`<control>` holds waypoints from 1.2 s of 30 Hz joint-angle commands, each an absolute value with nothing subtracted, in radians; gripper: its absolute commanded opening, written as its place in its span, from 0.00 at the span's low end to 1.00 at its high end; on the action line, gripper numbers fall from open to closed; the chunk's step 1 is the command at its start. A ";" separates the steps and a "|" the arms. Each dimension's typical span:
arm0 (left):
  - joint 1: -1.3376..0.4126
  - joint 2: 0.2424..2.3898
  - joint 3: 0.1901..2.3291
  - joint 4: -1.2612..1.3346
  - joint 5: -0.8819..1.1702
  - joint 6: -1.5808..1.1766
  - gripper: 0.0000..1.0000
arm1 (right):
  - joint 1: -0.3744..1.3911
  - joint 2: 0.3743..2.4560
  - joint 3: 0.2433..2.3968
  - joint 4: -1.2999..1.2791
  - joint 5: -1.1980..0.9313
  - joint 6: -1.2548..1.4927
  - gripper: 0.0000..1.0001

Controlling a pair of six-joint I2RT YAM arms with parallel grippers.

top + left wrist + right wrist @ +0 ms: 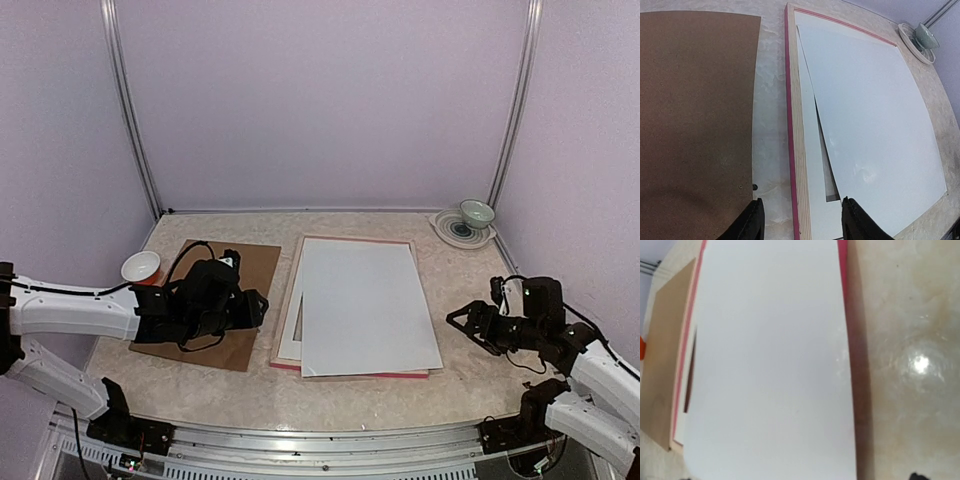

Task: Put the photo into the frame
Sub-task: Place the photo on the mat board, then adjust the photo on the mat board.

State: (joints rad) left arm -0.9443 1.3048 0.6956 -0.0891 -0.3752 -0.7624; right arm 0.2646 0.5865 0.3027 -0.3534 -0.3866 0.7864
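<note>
Left jaws and right jaws apart, empty; between them, photo (365,305) (white side up) atop frame (796,125)

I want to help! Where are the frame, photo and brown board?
frame (797,150): left wrist view, its pale wood rail.
photo (875,120): left wrist view, middle of its white back.
brown board (695,100): left wrist view, its middle.
</note>
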 commanded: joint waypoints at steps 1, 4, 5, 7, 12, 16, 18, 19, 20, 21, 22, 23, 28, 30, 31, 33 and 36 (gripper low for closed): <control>-0.961 1.318 0.721 -0.080 -0.395 -0.772 0.53 | 0.255 0.778 0.304 -0.153 -0.411 0.749 0.94; -0.965 1.314 0.714 -0.084 -0.401 -0.775 0.53 | 0.255 0.919 0.339 -0.072 -0.420 0.709 0.94; -0.965 1.313 0.713 -0.084 -0.400 -0.775 0.53 | 0.255 0.958 0.355 -0.044 -0.423 0.702 0.94; -0.967 1.310 0.710 -0.084 -0.399 -0.779 0.53 | 0.255 1.040 0.379 -0.005 -0.432 0.687 0.94; -0.969 1.303 0.706 -0.095 -0.408 -0.783 0.53 | 0.255 1.241 0.436 0.097 -0.469 0.663 0.94; -0.969 1.294 0.703 -0.101 -0.412 -0.782 0.53 | 0.253 1.359 0.475 0.136 -0.484 0.640 0.94; -0.968 1.290 0.702 -0.102 -0.411 -0.782 0.53 | 0.252 1.409 0.487 0.164 -0.515 0.635 0.93; -0.969 1.291 0.703 -0.102 -0.409 -0.782 0.53 | 0.252 1.428 0.493 0.173 -0.529 0.633 0.92; -0.970 1.292 0.703 -0.103 -0.407 -0.783 0.53 | 0.252 1.445 0.499 0.179 -0.540 0.629 0.91; -0.970 1.293 0.703 -0.103 -0.407 -0.784 0.53 | 0.250 1.458 0.504 0.182 -0.545 0.625 0.90; -0.970 1.293 0.702 -0.104 -0.406 -0.782 0.53 | 0.250 1.467 0.509 0.183 -0.549 0.623 0.89; -0.970 1.293 0.702 -0.104 -0.405 -0.783 0.53 | 0.249 1.474 0.513 0.184 -0.555 0.619 0.88; -0.971 1.296 0.698 -0.100 -0.404 -0.787 0.53 | 0.233 1.505 0.529 0.187 -0.607 0.602 0.78; -0.971 1.299 0.697 -0.093 -0.401 -0.788 0.53 | 0.222 1.514 0.527 0.189 -0.631 0.599 0.74; -0.972 1.300 0.696 -0.091 -0.399 -0.789 0.53 | 0.215 1.515 0.522 0.194 -0.640 0.599 0.73; -0.974 1.304 0.693 -0.086 -0.398 -0.793 0.53 | 0.192 1.518 0.506 0.208 -0.659 0.604 0.68; -0.976 1.307 0.688 -0.083 -0.398 -0.796 0.53 | 0.155 1.525 0.469 0.261 -0.716 0.621 0.55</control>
State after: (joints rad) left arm -0.9672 1.3079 0.6952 -0.0963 -0.3962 -0.7834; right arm 0.2016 1.5105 0.5049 0.1852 -0.6327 0.6147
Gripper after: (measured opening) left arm 0.530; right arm 0.616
